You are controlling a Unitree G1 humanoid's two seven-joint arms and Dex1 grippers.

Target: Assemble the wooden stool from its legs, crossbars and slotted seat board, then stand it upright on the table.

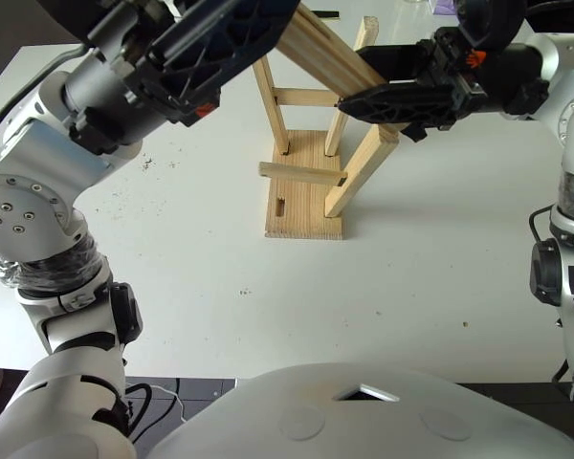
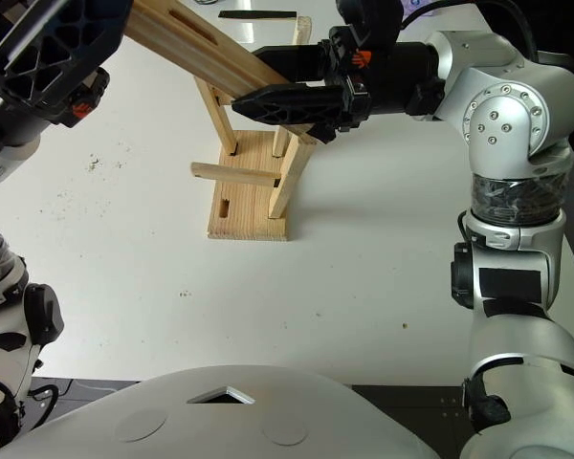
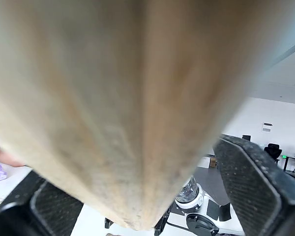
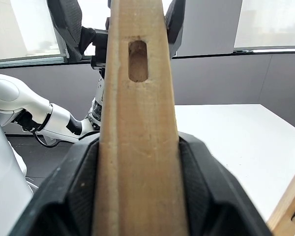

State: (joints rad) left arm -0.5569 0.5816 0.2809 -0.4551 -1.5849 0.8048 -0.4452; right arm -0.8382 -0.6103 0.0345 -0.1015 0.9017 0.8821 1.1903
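The slotted seat board [image 1: 304,222] lies flat on the white table [image 1: 172,249]. Three legs stand up from it, one of them [image 1: 362,174] at the front right. One crossbar [image 1: 306,96] joins the two rear legs. Another crossbar [image 1: 301,173] sticks out from the front right leg, its left end free. A fourth wooden leg [image 2: 215,48] with slots hangs slanted above the stool. My left gripper [image 1: 239,29] is shut on its upper end and my right gripper [image 2: 249,78] is shut on its lower end. The right wrist view shows a slot [image 4: 137,61] in this leg.
An unfilled slot [image 1: 280,206] shows in the seat board's front left corner. Small dark specks [image 1: 145,164] lie on the table left of the stool. A dark flat strip [image 2: 256,14] lies at the table's far edge. Open table stretches in front of the stool.
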